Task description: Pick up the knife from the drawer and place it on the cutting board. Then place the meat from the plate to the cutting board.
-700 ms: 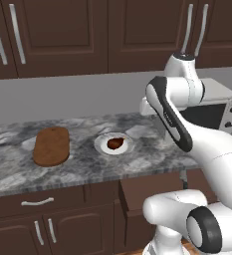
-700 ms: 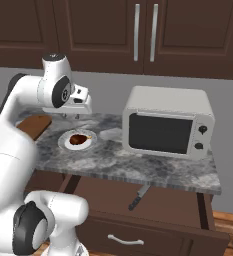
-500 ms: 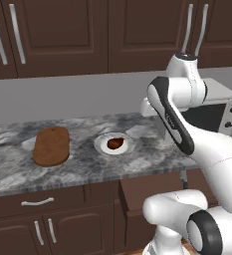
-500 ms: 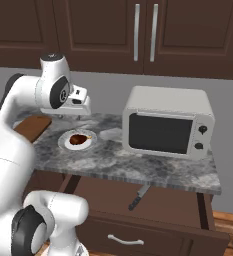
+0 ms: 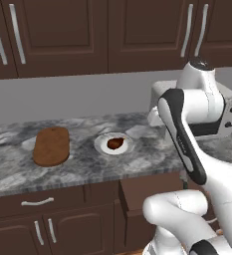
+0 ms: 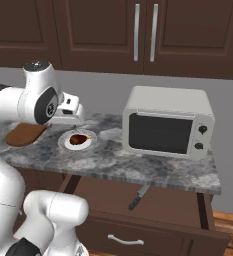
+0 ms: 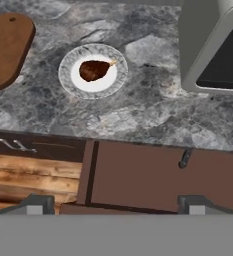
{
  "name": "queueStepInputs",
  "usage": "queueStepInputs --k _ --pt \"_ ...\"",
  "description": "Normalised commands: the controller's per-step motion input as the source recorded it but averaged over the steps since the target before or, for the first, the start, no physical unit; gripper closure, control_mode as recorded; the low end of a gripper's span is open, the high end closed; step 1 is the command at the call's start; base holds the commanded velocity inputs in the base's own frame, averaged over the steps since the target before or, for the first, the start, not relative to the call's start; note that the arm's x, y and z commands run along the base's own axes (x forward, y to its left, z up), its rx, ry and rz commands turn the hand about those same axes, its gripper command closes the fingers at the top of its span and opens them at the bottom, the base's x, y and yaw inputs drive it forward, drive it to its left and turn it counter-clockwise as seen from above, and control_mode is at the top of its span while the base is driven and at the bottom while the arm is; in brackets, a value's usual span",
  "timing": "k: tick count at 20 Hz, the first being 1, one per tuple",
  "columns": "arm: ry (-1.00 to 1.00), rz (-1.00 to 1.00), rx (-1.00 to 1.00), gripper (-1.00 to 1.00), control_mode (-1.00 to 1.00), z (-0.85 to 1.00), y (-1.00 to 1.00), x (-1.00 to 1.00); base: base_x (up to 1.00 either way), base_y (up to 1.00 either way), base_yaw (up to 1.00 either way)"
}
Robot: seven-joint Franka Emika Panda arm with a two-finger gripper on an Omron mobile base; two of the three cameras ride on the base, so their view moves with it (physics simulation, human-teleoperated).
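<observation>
So: 1 knife [image 6: 139,196] in drawer [image 6: 153,205]; 1 meat [image 7: 94,70] on plate [image 7: 66,73].

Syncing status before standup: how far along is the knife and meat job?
Done: the drawer stands pulled open. In hand: nothing; the gripper is open and empty above the drawer. Left: everything else. The knife lies in the drawer, the meat sits on the plate, and the cutting board is bare.
</observation>
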Motion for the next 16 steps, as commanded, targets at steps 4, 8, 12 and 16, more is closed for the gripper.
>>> queueStepInputs --k 4,8,12,16 --pt "-0.12 0.0 0.0 -1.0 -1.0 0.0 0.0 -0.62 0.0 0.0 0.0" --pt "-0.06 0.0 0.0 -1.0 -1.0 0.01 -0.01 -0.53 0.0 0.0 0.0" --pt "-0.05 0.0 0.0 -1.0 -1.0 0.14 0.0 -0.47 0.0 0.0 0.0" --pt "-0.04 0.0 0.0 -1.0 1.0 0.15 0.0 -0.27 -0.2 0.0 0.0"
